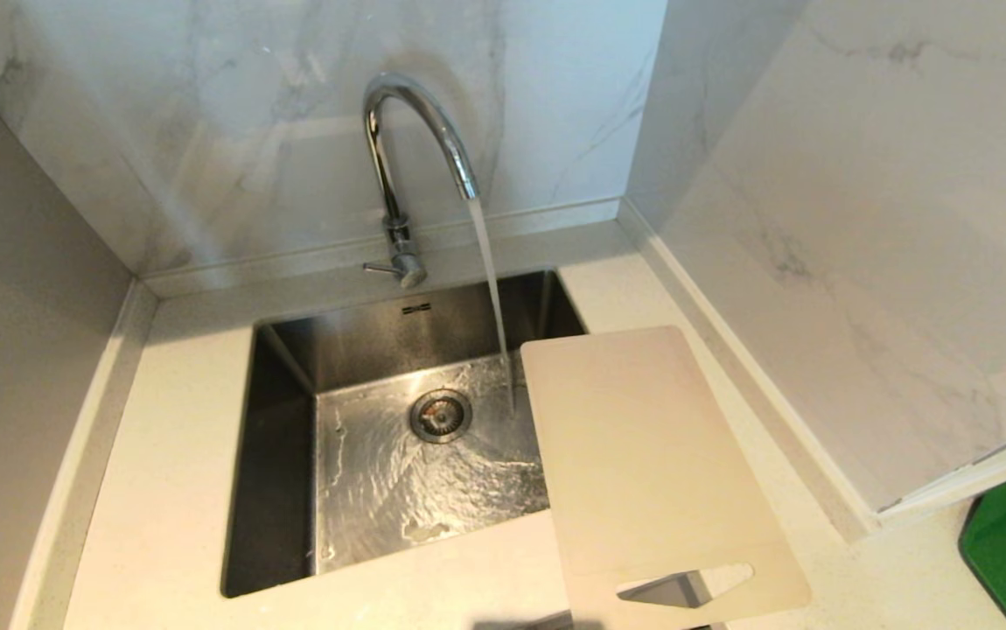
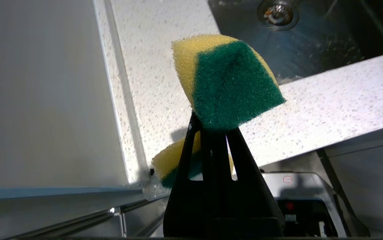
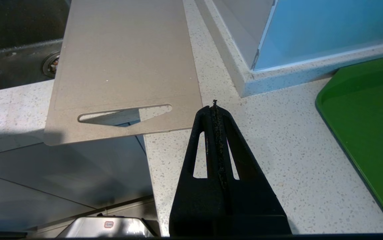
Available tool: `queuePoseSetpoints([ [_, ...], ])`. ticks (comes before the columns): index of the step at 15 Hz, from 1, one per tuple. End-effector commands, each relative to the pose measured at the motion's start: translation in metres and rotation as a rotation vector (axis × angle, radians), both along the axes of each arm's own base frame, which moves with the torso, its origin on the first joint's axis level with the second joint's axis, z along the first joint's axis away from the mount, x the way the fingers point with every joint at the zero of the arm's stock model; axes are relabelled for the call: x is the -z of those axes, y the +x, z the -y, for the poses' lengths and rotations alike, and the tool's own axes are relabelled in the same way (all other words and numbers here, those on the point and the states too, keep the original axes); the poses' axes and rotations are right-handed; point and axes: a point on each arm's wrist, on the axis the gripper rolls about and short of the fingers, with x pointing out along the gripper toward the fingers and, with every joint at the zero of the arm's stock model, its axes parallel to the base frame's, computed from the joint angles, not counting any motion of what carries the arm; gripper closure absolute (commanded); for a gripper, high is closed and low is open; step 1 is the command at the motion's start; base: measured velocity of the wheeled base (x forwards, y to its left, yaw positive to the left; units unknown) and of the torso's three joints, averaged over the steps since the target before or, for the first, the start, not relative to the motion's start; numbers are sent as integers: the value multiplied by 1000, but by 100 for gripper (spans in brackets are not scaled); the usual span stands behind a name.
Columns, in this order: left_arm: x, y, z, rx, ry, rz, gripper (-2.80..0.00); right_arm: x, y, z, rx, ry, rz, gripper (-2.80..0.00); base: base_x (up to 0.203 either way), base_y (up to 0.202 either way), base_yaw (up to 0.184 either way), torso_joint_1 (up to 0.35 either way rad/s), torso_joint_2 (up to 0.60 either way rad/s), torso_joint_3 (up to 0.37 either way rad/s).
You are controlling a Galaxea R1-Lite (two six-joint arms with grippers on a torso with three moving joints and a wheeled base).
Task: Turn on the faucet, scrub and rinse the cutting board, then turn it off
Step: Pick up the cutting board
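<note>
The left gripper [image 2: 211, 128] has its jaws pinched tight on a yellow-and-green sponge [image 2: 226, 85]. The right gripper [image 3: 215, 105] has its jaws pressed together, empty, above the tabletop [image 3: 271, 140] near the cutting board [image 1: 643, 464], which overhangs the sink [image 1: 363, 341] beside the running faucet [image 1: 407, 149].

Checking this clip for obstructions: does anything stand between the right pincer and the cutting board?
Nothing visible does. The right pincer, shut and empty, sits just off the cutting board, at its handle end, with only bare countertop between.
</note>
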Motion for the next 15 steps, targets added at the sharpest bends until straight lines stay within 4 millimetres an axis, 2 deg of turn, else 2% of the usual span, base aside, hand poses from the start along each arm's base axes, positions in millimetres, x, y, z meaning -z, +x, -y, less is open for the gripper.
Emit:
queuePoseSetpoints([
  [1,1,-6,0,13,1,77,0,0,0,0,0,0,0,0,0,0,0,0,0,0],
  [5,5,-18,0,11,7,200,0,0,0,0,0,0,-2,0,0,0,0,0,0,0],
  [15,6,-18,0,6,-18,202,0,0,0,0,0,0,0,0,0,0,0,0,0,0],
])
